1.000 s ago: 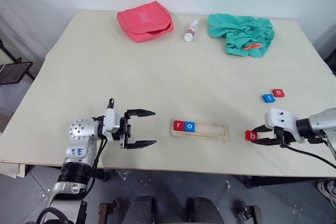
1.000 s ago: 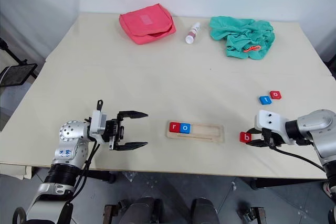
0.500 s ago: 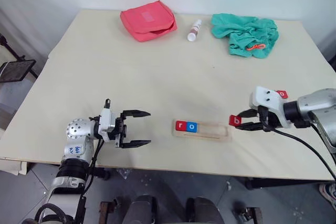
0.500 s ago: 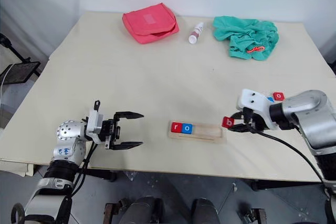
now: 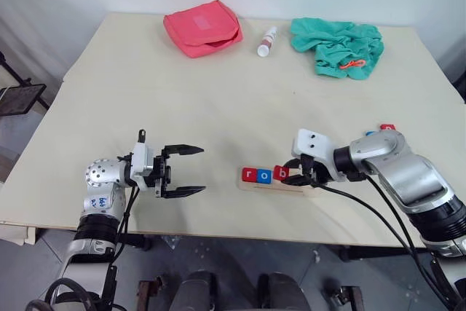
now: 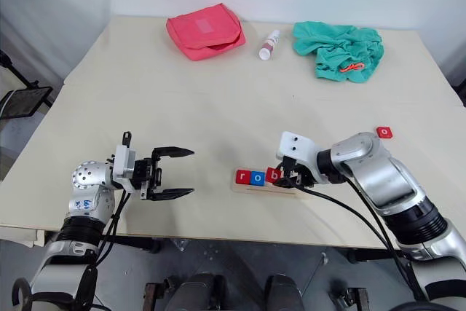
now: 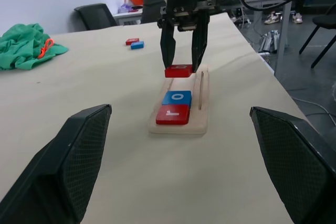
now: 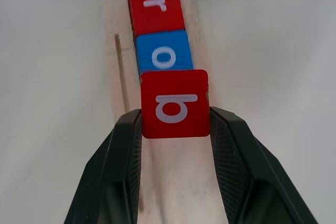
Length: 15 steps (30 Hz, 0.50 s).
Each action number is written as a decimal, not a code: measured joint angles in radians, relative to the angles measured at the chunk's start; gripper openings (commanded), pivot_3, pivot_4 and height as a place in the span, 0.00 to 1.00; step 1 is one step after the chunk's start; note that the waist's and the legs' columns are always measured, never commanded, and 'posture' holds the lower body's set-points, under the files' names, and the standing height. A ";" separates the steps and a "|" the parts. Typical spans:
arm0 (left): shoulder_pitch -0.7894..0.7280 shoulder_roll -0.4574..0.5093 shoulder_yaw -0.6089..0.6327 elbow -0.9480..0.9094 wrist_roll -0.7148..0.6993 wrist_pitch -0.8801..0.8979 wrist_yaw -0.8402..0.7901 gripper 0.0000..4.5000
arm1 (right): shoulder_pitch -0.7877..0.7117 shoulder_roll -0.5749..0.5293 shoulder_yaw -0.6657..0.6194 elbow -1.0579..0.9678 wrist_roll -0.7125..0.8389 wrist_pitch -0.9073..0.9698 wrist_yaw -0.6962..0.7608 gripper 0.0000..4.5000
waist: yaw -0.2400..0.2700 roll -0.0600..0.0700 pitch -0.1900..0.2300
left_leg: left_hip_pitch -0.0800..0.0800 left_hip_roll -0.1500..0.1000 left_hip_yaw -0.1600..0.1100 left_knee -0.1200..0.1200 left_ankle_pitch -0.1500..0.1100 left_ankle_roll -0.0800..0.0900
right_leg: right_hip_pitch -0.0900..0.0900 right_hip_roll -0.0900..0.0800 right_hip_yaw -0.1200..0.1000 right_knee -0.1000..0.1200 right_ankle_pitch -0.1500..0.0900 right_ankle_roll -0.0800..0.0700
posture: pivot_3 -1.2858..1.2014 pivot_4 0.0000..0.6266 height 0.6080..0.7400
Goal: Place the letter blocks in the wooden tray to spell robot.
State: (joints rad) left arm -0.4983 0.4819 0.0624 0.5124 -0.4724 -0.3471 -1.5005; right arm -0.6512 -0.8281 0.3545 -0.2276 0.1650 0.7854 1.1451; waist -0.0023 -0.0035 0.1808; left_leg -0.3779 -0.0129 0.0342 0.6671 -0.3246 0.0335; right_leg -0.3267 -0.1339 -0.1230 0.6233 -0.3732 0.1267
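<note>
Nearest the front edge of the worktop (image 5: 218, 92), the left hand (image 5: 183, 170) hovers with its two fingers spread wide and nothing between them, pointing across toward the tray (image 5: 298, 182). The tray lies just beyond that edge, well apart from the left hand. In its groove, at the end nearer the left hand, the red r (image 5: 250, 175) and the blue o (image 5: 263, 175) sit side by side, touching. The right hand (image 5: 293, 173) pinches the red b (image 8: 175, 103) by two opposite edges, letter face up. In the left wrist view the b (image 7: 179, 70) hangs above the groove, clear of the wood; in the right wrist view it sits right next to the o (image 8: 164, 55), overlapping its near edge. The stretch of tray past the b is bare.

Farther back on the right side, a red tile (image 6: 384, 132) lies flat on the worktop; its letter is an o. In the left wrist view a blue tile (image 7: 137, 45) lies just beside that red one (image 7: 132, 41).

Along the far edge sit a pink pouch (image 5: 202, 28), a small white bottle (image 5: 266, 41) lying on its side, and a crumpled green cloth (image 5: 336, 46) with something orange (image 5: 350, 64) on it
</note>
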 measured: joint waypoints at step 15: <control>0.047 0.002 0.001 -0.067 0.000 0.001 0.001 1.00 | -0.013 -0.003 0.055 0.043 -0.051 -0.047 0.033 0.40 | 0.000 0.000 0.000 | 0.000 0.000 0.000 0.000 0.000 0.000 | 0.000 0.000 0.000 0.000 0.000 0.000 | 0.52 0.24 1.00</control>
State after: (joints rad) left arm -0.4513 0.4840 0.0635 0.4456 -0.4728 -0.3465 -1.4991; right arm -0.6647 -0.8306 0.4094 -0.1845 0.1137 0.7385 1.1784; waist -0.0025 -0.0036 0.1808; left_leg -0.3780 -0.0133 0.0342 0.6671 -0.3246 0.0336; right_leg -0.3269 -0.1341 -0.1229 0.6236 -0.3731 0.1268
